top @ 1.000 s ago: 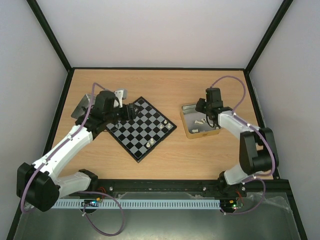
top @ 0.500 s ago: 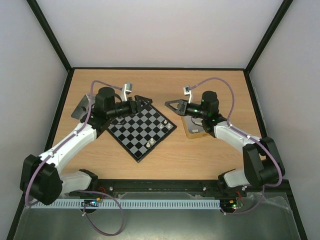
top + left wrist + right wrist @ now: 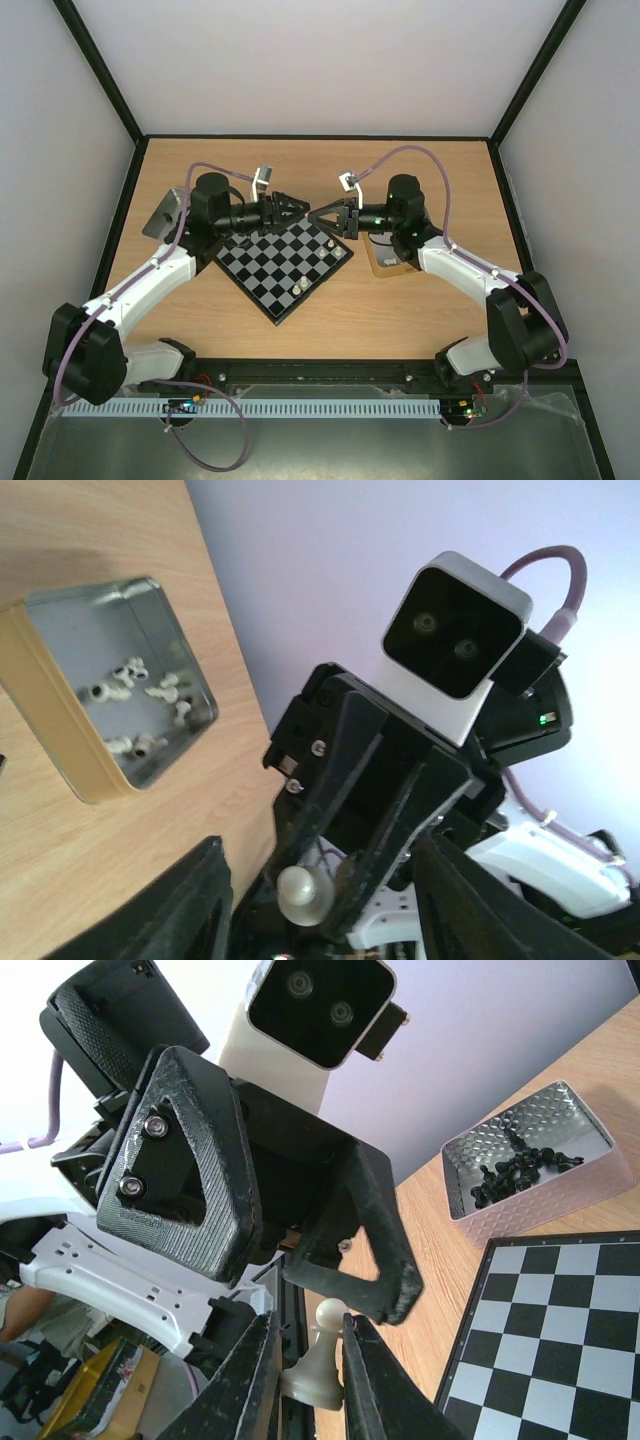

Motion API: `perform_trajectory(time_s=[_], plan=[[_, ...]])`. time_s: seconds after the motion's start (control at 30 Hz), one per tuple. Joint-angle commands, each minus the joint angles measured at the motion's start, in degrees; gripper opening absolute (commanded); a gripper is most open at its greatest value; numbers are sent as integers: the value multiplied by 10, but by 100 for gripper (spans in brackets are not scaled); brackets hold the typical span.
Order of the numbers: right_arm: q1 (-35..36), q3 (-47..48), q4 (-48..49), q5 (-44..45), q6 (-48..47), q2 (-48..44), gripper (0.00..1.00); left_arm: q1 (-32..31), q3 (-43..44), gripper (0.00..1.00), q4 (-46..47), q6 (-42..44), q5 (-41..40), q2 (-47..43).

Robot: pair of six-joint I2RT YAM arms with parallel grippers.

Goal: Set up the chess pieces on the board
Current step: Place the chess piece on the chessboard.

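While both arms reach in over the board's far corner, the right gripper (image 3: 322, 218) is clamped on a white pawn (image 3: 320, 1360), pinched by its body. In the right wrist view the base points down. The left gripper (image 3: 290, 208) faces it almost tip to tip with its fingers (image 3: 195, 905) spread apart. The pawn's round head sits in the gap between them, and there is space on both sides, no contact visible. Both grippers are up off the board, not resting on it.

The board (image 3: 285, 255) lies cornerwise on the bench (image 3: 400, 320), mid-depth and a bit left of centre. A few white chess pieces (image 3: 331, 242) stand by its right corner, and two more (image 3: 298, 287) are at the near-right edge; the rest of the squares are bare.

A gold tray (image 3: 45, 720) sits just off the board's right corner, partly under the right arm, with loose white pieces (image 3: 140, 695) scattered in it. A silver tray (image 3: 165, 212) sits near the bench's left edge, apart from the board, and holds a heap of black pieces (image 3: 520, 1165).
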Motion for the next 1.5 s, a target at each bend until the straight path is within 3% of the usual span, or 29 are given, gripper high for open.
perform_trajectory(time_s=[0.0,0.13,0.43,0.67,0.87,1.07,1.3,1.47], plan=[[5,20,-9,-18,-26,8,15,2,-6,44,33,-31,34,9],[6,24,-22,-14,-39,11,15,2,-14,36,64,-74,40,15],[9,32,-30,8,-53,18,15,0,-35,34,90,-140,42,22],[14,34,-50,8,-83,19,14,0,-54,19,139,-199,41,33],[17,47,-93,7,-128,23,14,-4,-55,20,127,-209,45,41],[17,79,-174,18,-199,27,13,-5,-58,28,119,-227,49,53],[19,100,-231,39,-250,30,13,-5,-61,23,135,-263,54,68],[20,109,-253,40,-281,32,14,-5,-69,25,141,-285,60,74]])
